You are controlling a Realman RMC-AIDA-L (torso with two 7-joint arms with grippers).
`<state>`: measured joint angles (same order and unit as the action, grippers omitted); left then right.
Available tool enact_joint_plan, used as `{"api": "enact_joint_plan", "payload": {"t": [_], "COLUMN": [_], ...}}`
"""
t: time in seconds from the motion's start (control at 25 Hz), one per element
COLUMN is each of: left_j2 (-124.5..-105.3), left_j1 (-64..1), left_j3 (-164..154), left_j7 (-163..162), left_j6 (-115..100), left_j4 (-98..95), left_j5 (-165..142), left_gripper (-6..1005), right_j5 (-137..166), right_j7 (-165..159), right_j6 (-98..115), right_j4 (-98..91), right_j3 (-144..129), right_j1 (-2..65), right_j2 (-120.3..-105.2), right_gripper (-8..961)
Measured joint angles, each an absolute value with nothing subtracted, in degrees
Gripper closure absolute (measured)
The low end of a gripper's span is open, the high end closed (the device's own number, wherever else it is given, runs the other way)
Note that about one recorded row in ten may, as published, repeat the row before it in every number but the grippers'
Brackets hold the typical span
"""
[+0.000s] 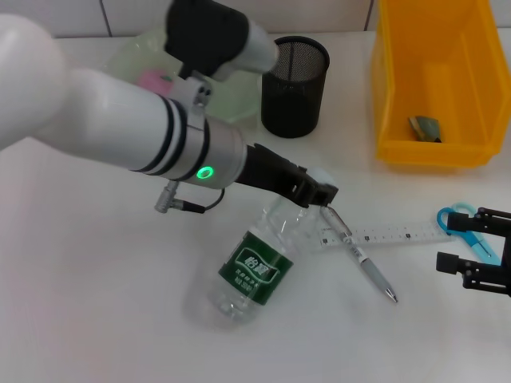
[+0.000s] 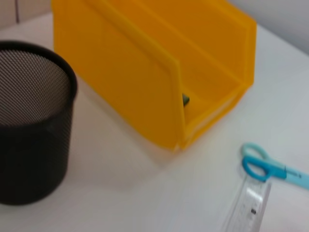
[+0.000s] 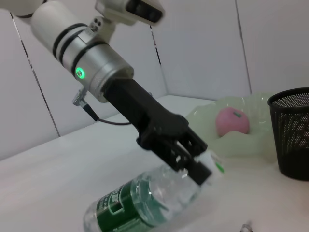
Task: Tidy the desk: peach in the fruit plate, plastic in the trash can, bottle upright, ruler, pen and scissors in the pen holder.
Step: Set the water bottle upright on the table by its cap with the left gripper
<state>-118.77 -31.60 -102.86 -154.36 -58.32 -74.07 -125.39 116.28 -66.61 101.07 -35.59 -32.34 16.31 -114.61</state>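
The clear bottle (image 1: 255,271) with a green label is tilted mid-table, neck raised toward the pen holder. My left gripper (image 1: 318,191) is shut on its neck just below the white cap (image 3: 212,162). A clear ruler (image 1: 383,235) lies right of the bottle with a silver pen (image 1: 363,259) across it. The blue scissors (image 1: 467,227) lie at the ruler's right end, where my right gripper (image 1: 461,238) hovers open. The pink peach (image 3: 232,122) sits in the pale green fruit plate (image 1: 239,100). A dark scrap of plastic (image 1: 425,128) lies in the yellow trash can (image 1: 435,152).
The black mesh pen holder (image 1: 295,84) stands upright between the fruit plate and the yellow trash can, behind the bottle. My left arm stretches over the plate and hides most of it in the head view. A tiled wall bounds the table's far side.
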Motion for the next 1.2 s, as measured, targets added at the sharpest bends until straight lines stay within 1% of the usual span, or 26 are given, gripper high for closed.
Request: {"api": "enact_joint_plan", "payload": {"t": [0.04, 0.16, 0.2, 0.32, 0.48, 0.52, 0.56, 0.6, 0.88, 1.2], "left_j2": [-118.77, -118.77, -118.77, -118.71, -118.66, -118.65, -118.65, -118.64, -118.65, -118.57], "left_j1": [-31.6, -26.7, -26.7, -22.5, -20.0, -18.3, -18.3, -16.9, -14.2, -13.3], "left_j3": [-102.9, -102.0, -102.0, -101.0, -99.5, -98.2, -98.2, -97.1, -95.1, -93.3], "left_j7": [-154.4, -152.3, -152.3, -148.6, -144.5, -140.8, -140.8, -137.0, -127.2, -118.2], "left_j6": [-58.3, -57.0, -57.0, -55.6, -55.0, -54.7, -54.7, -54.6, -54.1, -53.9], "left_j4": [-74.1, -79.4, -79.4, -82.5, -83.2, -83.5, -83.5, -83.5, -82.9, -78.8], "left_j5": [-125.4, -125.1, -125.1, -122.0, -117.8, -114.5, -114.5, -111.2, -103.1, -94.4], "left_gripper": [550, 550, 551, 551, 552, 553, 553, 553, 554, 555], "right_j5": [116.3, 116.3, 116.3, 116.3, 116.3, 116.3, 116.3, 116.3, 116.3, 116.2], "right_j7": [-66.6, -66.6, -66.6, -66.6, -66.7, -66.7, -66.7, -66.7, -66.7, -66.6], "right_j6": [101.1, 101.1, 101.1, 101.1, 101.1, 101.1, 101.1, 101.1, 100.9, 100.4], "right_j4": [-35.6, -35.6, -35.6, -35.5, -34.7, -34.3, -33.7, -33.6, -33.0, -32.6], "right_j3": [-32.3, -32.2, -32.2, -32.1, -31.9, -31.7, -31.5, -31.5, -31.4, -31.3], "right_j1": [16.4, 16.4, 16.5, 16.8, 17.2, 17.4, 17.7, 17.7, 18.0, 18.3], "right_j2": [-114.70, -115.00, -115.08, -115.29, -115.37, -115.37, -115.31, -115.28, -115.31, -115.40], "right_gripper": [241, 241, 241, 242, 242, 242, 242, 242, 240, 242]}}
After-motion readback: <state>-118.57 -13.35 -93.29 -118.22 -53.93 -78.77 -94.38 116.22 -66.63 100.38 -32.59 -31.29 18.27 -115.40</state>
